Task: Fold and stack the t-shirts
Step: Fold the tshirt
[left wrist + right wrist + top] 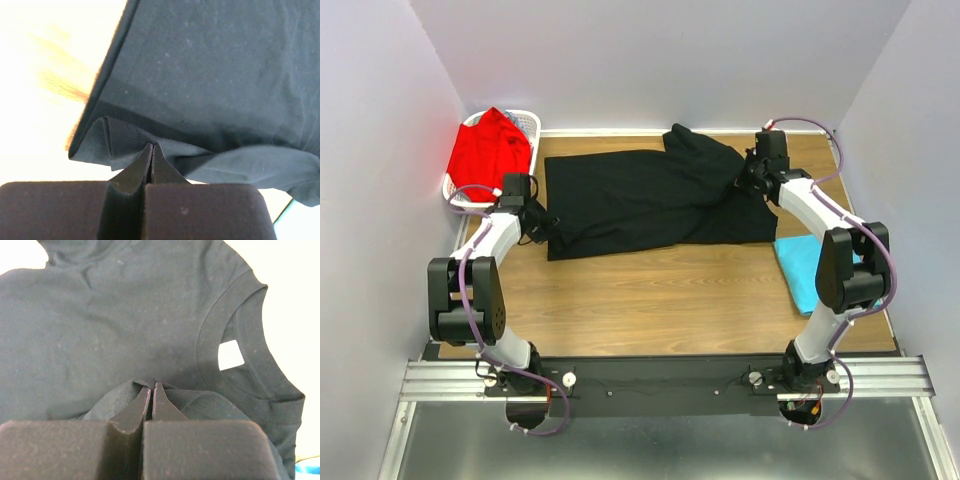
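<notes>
The left gripper (152, 148) has its jaws pressed together on a bunched fold at the hem edge of the black shirt (640, 200). The right gripper (151, 386) is likewise clamped on a pinch of the same cloth, just below the collar with its white label (231, 354). That shirt lies spread on the table (660, 300) with its long axis running left to right: hem at the left arm, neck at the right arm, and a rumpled hump of cloth at the far right corner. There are at least three shirts, in different colours. The turquoise shirt (798, 268) lies folded at the table's right edge, just beside the black one's near right corner. The red shirt (488, 152) is heaped in the one white basket (530, 120) off the far left corner.
</notes>
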`<state>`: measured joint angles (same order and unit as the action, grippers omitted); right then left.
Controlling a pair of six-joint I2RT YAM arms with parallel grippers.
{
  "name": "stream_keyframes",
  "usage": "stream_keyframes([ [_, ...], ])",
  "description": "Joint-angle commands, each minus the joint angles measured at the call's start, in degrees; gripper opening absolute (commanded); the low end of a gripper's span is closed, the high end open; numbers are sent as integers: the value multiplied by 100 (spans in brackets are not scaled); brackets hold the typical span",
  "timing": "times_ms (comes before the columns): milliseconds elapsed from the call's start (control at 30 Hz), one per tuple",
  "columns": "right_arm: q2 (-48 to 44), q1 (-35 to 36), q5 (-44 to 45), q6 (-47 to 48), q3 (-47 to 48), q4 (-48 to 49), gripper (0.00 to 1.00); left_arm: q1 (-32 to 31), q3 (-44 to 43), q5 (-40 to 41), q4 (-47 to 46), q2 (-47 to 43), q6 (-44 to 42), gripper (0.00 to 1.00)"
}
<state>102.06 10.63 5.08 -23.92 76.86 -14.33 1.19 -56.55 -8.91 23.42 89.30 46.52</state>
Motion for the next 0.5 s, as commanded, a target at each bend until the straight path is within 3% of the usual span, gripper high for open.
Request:
stream_keyframes([
  [0,156,-132,169,-34,22,325,0,136,-57,-23,-13,-114,-90,0],
  [67,226,-167,134,-34,57,317,0,162,-110,-128,-144,-70,-178,4],
  [167,314,-167,-6,-16,83,317,1,180,-189,-59,-162,-35,-284,27],
  [200,367,-176,-51,1,118,308,4,188,-181,-59,-197,-79,-293,41],
  [267,428,-167,-165,37,154,308,21,224,-172,3,-259,-166,-337,51],
  [333,420,-167,-227,45,163,299,42,232,-215,90,-277,-298,-433,71],
  [367,368,-167,-314,54,154,299,52,224,-233,282,-163,-421,-494,72],
  [467,192,-167,-341,-51,40,281,59,180,116,599,-101,-737,-311,72],
])
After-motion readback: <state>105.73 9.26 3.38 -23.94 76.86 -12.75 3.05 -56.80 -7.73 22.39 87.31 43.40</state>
